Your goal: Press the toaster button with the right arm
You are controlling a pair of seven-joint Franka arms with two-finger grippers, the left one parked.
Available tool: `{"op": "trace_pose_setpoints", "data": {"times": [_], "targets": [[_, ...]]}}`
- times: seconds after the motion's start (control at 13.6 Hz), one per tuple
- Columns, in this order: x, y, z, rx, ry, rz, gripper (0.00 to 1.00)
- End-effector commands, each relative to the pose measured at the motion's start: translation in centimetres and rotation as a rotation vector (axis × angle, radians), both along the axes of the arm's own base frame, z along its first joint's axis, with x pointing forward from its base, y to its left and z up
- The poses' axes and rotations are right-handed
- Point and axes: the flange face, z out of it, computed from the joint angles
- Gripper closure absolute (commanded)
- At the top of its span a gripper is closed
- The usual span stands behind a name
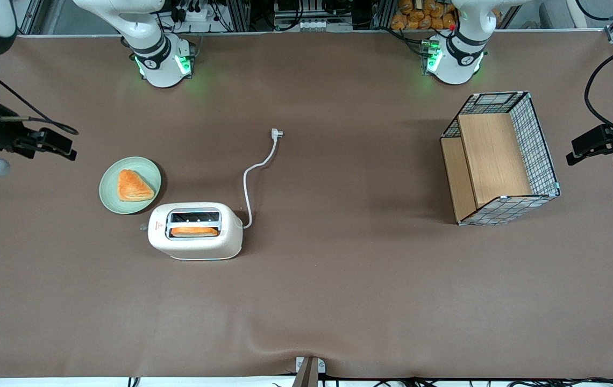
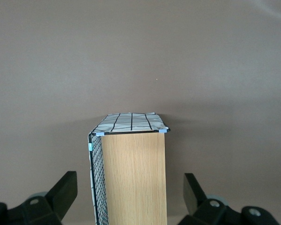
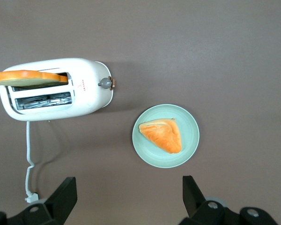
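The cream-white toaster (image 1: pixel 194 231) stands on the brown table, with a slice of toast (image 1: pixel 193 231) in the slot nearer the front camera. The toaster button (image 1: pixel 143 227) is a small grey knob on the narrow end that faces the working arm's end of the table. In the right wrist view the toaster (image 3: pixel 86 89) and its button (image 3: pixel 105 83) both show. My right gripper (image 1: pixel 64 146) hangs at the working arm's end of the table, well apart from the toaster. It is open and empty in the right wrist view (image 3: pixel 129 187).
A pale green plate (image 1: pixel 110 193) with a triangular pastry (image 1: pixel 133 186) lies between the gripper and the toaster; it also shows in the right wrist view (image 3: pixel 189 140). The toaster's white cord ends in a plug (image 1: pixel 276 133). A wire-and-wood basket (image 1: pixel 500 158) stands toward the parked arm's end.
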Motion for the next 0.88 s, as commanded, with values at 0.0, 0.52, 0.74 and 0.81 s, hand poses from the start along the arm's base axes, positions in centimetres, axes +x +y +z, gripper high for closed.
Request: {"op": "trace_pose_setpoints", "data": {"times": [0.0,0.52,0.74,0.81], "targets": [[-0.9,0.1,0.9,-0.03,-0.001,-0.019,0.0],[-1.6,-2.9,6.4,-0.028,-0.01,-0.069,0.0],[-1.6,-2.8,6.7,-0.028,-0.003,-0.069,0.0],[-1.6,-2.8,6.5,-0.028,0.001,-0.07,0.0]]}}
